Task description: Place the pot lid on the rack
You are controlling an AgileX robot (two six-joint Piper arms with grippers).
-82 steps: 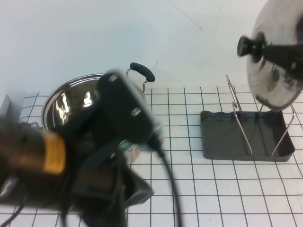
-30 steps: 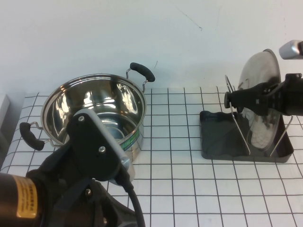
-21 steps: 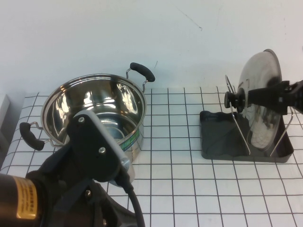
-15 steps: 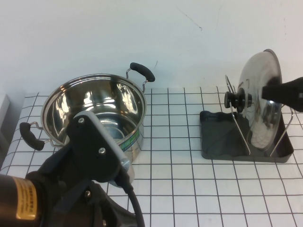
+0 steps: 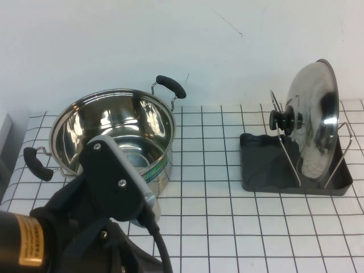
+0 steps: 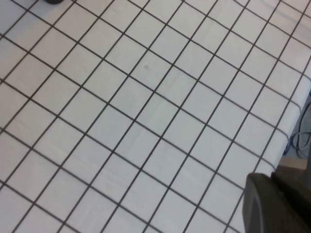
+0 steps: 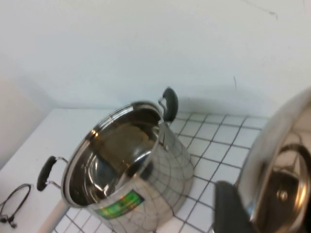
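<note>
Open steel pot (image 7: 127, 167) with black handles on a gridded white table (image 7: 214, 145); the shiny lid's (image 7: 279, 165) edge looms close beside it.

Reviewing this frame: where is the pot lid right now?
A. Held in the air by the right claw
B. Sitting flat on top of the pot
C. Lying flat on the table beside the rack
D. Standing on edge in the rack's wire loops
D. The pot lid stands on edge between the wire loops of the rack, knob facing the open pot, with no claw touching it in the high view.
</note>
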